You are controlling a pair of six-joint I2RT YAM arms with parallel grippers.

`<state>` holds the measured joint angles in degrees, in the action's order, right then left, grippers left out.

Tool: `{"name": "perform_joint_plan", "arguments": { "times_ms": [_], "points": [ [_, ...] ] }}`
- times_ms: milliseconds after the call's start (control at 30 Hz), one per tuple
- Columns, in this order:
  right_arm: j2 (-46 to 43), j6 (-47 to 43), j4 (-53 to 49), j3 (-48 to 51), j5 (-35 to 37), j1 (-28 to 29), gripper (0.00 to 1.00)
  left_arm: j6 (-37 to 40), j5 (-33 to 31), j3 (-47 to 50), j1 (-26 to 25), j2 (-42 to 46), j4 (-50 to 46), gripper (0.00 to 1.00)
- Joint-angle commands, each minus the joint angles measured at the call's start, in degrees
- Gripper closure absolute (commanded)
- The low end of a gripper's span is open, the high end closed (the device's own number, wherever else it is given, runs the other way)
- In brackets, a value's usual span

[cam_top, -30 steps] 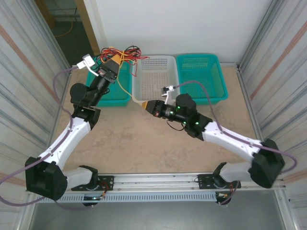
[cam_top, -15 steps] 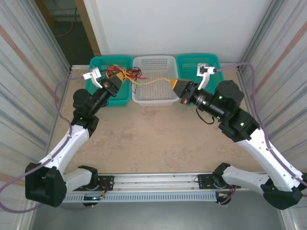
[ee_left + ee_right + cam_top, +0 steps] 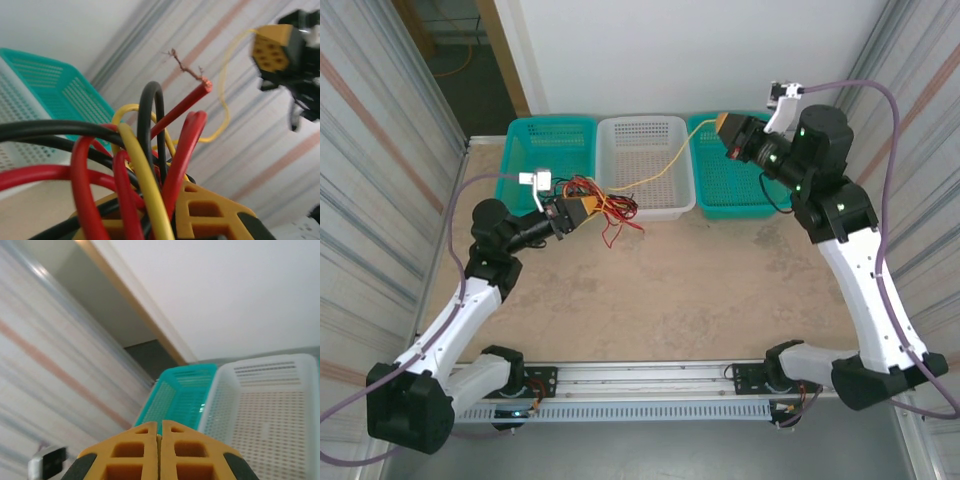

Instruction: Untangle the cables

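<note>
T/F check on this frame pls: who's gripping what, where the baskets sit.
1. The right gripper is shut on one end of the yellow cable. True.
2. The left gripper is open and empty. False: it is shut on the cable bundle.
3. The white basket sits between the left teal basket and the right teal basket. True.
4. The right gripper is above the left teal basket. False: it is above the right teal basket.
</note>
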<state>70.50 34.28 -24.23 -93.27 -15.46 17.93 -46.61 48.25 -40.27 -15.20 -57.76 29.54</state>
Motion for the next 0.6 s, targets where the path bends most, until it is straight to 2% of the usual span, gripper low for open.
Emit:
{"name": "perform_joint_plan", "arguments": {
  "times_ms": [0, 100, 233, 333, 433, 567],
  "points": [
    [3.5, 1.4, 1.4, -1.3, -5.7, -6.9, 1.00, -6.3, 8.2, -4.5, -0.7, 0.1, 6.3, 1.00],
    [7.1, 4.3, 4.1, 1.2, -11.7, -11.3, 1.00, -9.3, 9.3, -7.7, -3.7, 0.0, 9.5, 1.00],
    [11.1, 5.1, 6.9, 5.2, -13.7, -11.5, 1.00, -5.8, 6.6, -12.0, -11.4, 0.5, 7.1, 1.00],
    [12.1, 7.7, 11.1, 11.4, -14.2, -11.2, 1.00, -9.1, 3.7, -13.4, -12.8, 0.0, 12.7, 1.00],
    [10.9, 12.4, 18.2, 20.7, -14.7, -10.4, 1.00, -11.1, -1.7, -14.7, -11.5, 0.7, 17.4, 1.00],
    [7.9, 14.8, 23.4, 32.5, -11.8, -4.0, 1.00, 0.9, -16.0, -17.1, -12.3, 4.2, 7.8, 1.00]
  ]
}}
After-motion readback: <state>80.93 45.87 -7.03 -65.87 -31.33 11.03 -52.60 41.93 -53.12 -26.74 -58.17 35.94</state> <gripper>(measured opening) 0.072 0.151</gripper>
